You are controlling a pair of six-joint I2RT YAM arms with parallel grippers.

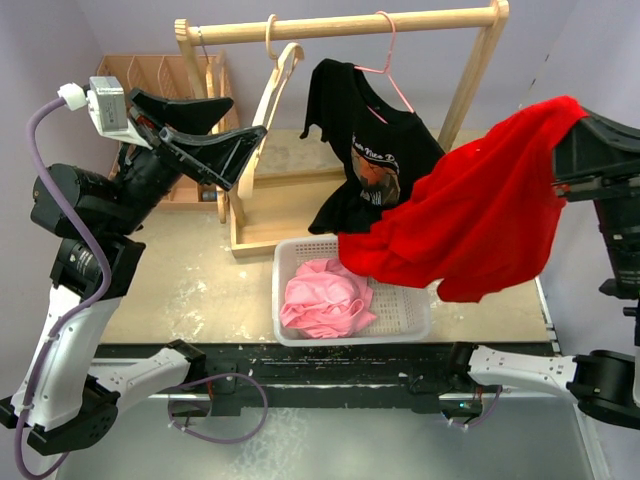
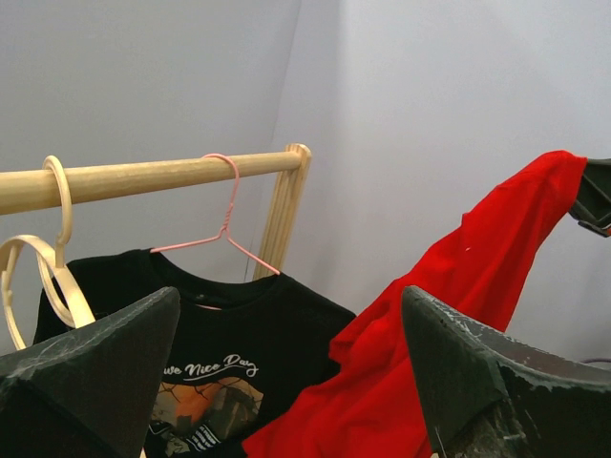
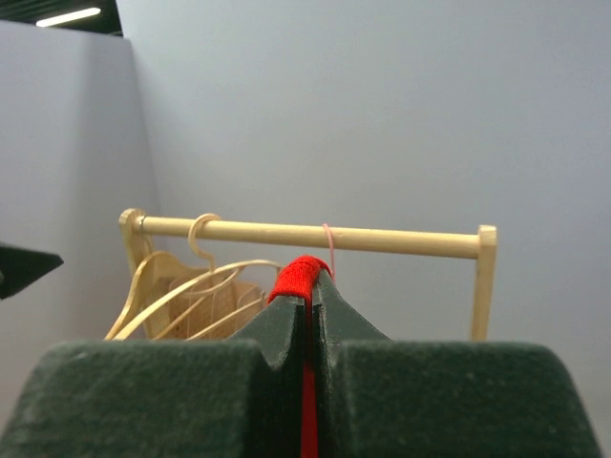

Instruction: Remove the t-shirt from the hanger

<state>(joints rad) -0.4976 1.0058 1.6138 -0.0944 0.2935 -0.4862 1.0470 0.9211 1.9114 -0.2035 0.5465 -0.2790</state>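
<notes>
A red t-shirt point(image 1: 470, 215) hangs free in the air, off any hanger, pinched at its top edge by my right gripper point(image 1: 578, 125) at the far right. In the right wrist view the jaws are shut on a fold of red cloth point(image 3: 305, 277). The shirt's lower end drapes over the white basket point(image 1: 410, 325). A bare wooden hanger point(image 1: 270, 100) hangs on the wooden rail point(image 1: 340, 27). My left gripper point(image 1: 235, 125) is open and empty, raised beside that hanger. The left wrist view shows the red shirt point(image 2: 458, 315) ahead.
A black printed t-shirt point(image 1: 365, 150) hangs on a pink wire hanger point(image 1: 385, 60) on the rail. A pink garment point(image 1: 325, 300) lies in the basket. A wooden organiser point(image 1: 170, 75) stands at the back left. The rack's base tray point(image 1: 290, 215) sits mid-table.
</notes>
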